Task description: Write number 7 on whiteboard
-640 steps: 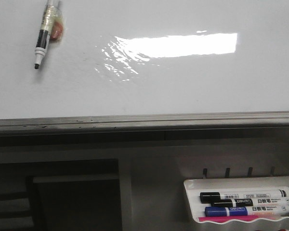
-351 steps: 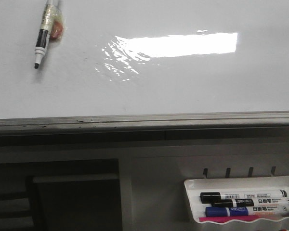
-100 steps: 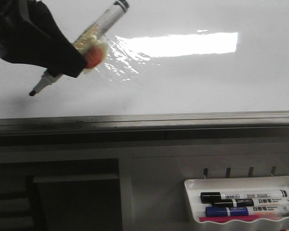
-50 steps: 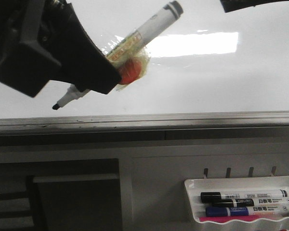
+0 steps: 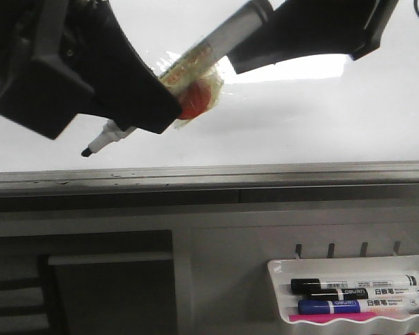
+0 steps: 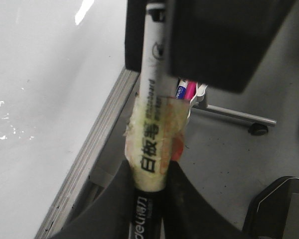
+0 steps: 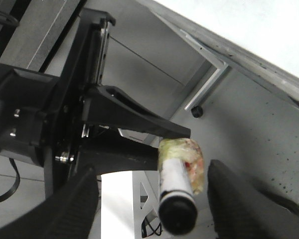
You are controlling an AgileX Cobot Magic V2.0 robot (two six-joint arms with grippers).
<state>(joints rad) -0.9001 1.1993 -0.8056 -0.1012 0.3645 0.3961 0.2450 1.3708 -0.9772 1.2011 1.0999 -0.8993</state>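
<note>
The whiteboard point(image 5: 314, 118) is glossy white with a grey bottom rail point(image 5: 216, 174). No number 7 shows on it. My left gripper point(image 5: 157, 105) is shut on a black-tipped whiteboard marker point(image 5: 195, 59) wrapped in yellowish tape with a red lump. It holds the marker slanted in front of the board, tip point(image 5: 87, 151) low and to the left, just above the rail. In the left wrist view the marker point(image 6: 149, 144) sits between my fingers. My right gripper point(image 5: 251, 42) is open around the marker's rear end point(image 7: 177, 209), fingers point(image 7: 234, 199) apart from it.
A small white marker tray point(image 5: 349, 264) hangs at the lower right under the rail, holding a black marker point(image 5: 349, 285), a blue marker point(image 5: 356, 305) and something pink. A dark cabinet opening point(image 5: 91, 279) is at the lower left.
My right gripper has come in from the upper right and now straddles the marker's rear end. My left gripper and the marker have barely shifted.
</note>
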